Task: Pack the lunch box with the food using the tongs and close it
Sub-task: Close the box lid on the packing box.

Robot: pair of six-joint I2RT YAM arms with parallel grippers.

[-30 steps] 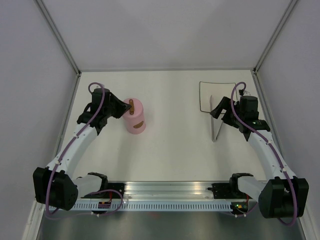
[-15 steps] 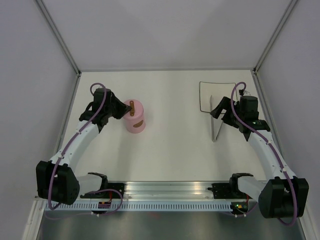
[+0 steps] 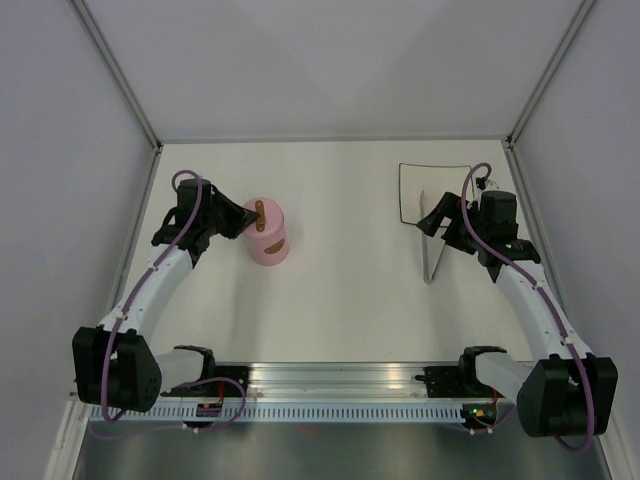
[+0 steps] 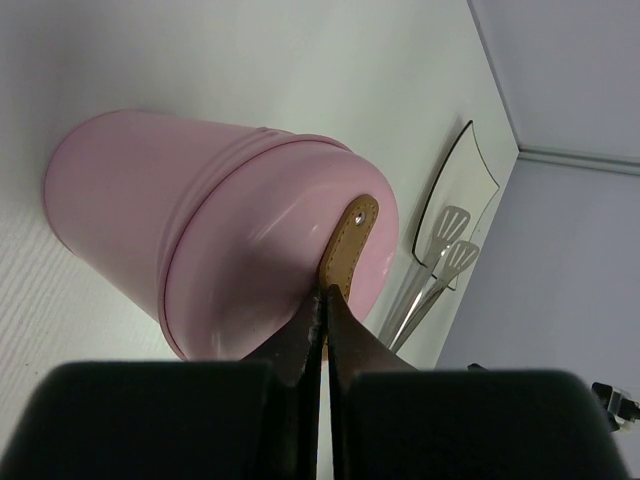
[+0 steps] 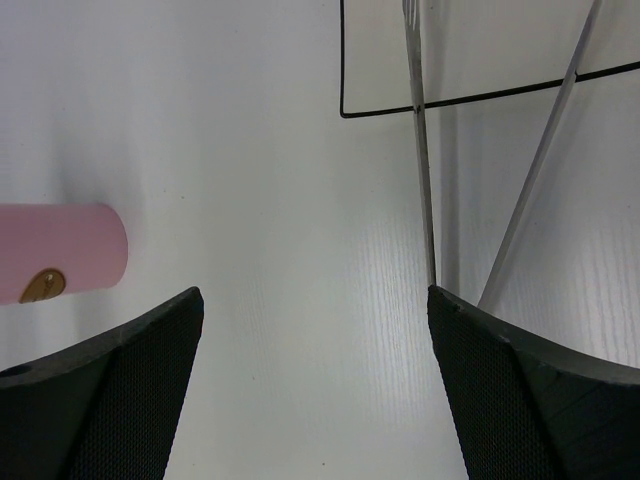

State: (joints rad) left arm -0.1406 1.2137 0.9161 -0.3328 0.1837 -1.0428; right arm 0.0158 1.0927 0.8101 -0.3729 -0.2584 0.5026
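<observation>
1. Pinching the brown handle (image 4: 352,235) of the pink lid (image 4: 262,268), the left gripper (image 4: 325,300) has its fingers pressed together on the strap; only the left wrist view shows this contact up close.
2. Top view, 12 o'clock taken as the far edge of the table (image 3: 340,300): the lunch box (image 3: 270,240) stands at about 10 o'clock from the table's middle, lid seated on it; the left gripper is at its 9 o'clock side.
3. Right gripper (image 5: 312,300): fingers (image 5: 130,380) spread wide, bare table between them; seen best from the right wrist.
4. Tongs (image 3: 432,240) lie at about 3 o'clock from the table's middle, just beside the right gripper; the two arms open toward 12 o'clock, tips over the near edge of the plate (image 3: 420,180); the joined end points to 6 o'clock.
5. Right wrist view: both thin arms run down to the right-hand finger, and the joint is hidden behind it; the top view shows the joint plainly.
6. Right wrist view also catches the brown oval mark (image 5: 42,285) on the lunch box side, at 9 o'clock in that picture; the top view shows it too.
7. Left wrist view shows tongs and plate well apart from the lunch box, beyond it.
</observation>
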